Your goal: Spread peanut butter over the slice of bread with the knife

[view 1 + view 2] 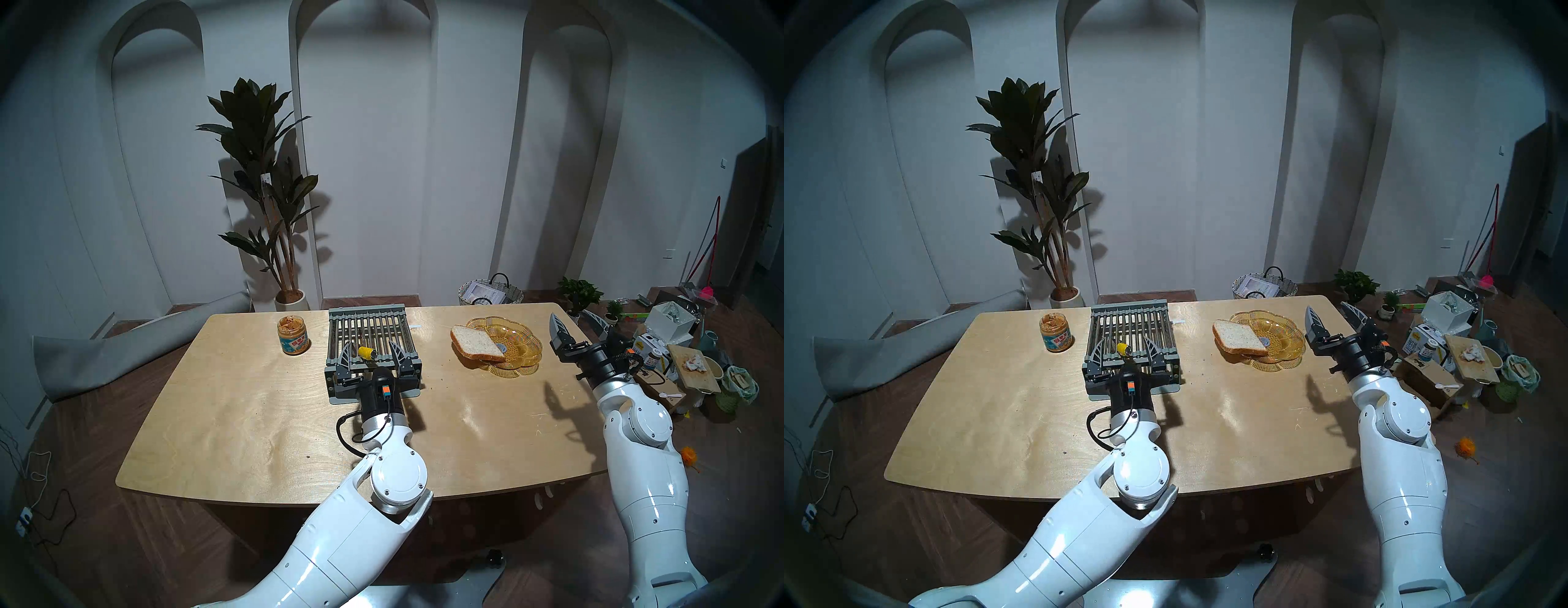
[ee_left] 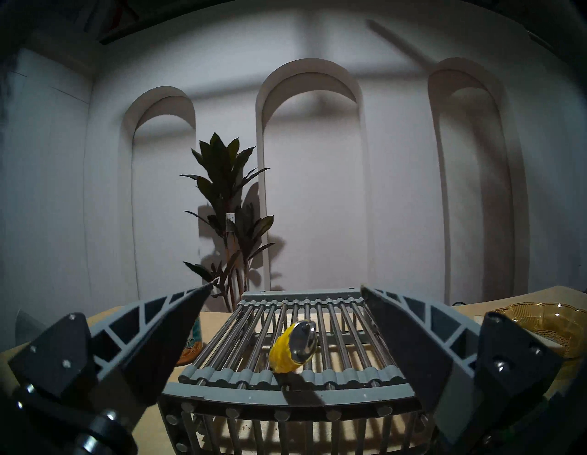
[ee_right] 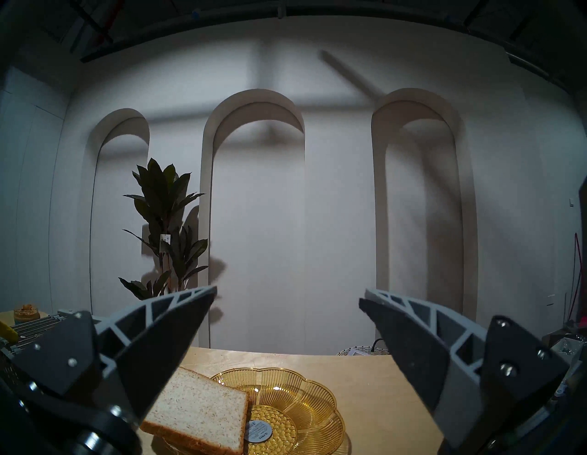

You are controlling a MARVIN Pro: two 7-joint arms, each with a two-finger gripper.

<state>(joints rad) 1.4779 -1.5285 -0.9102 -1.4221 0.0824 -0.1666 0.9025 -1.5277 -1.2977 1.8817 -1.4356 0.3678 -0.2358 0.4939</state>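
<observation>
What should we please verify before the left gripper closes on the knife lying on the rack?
1. Left gripper open: ok.
2. Knife lies between its fingers: ok; yellow handle end faces the gripper.
3. Fingers level with the handle: cannot tell.
4. Knife resting freely on the grey rack: ok; blade mostly hidden.
5. Peanut butter jar lidless: ok.
6. Slice of bread on the amber dish: not ok, it overhangs the rim.
7. Right gripper open and empty: ok.

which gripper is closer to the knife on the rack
Left. The left gripper is open at the near end of the grey rack, its fingers flanking the knife. The right gripper is open far off, beyond the amber dish.
</observation>
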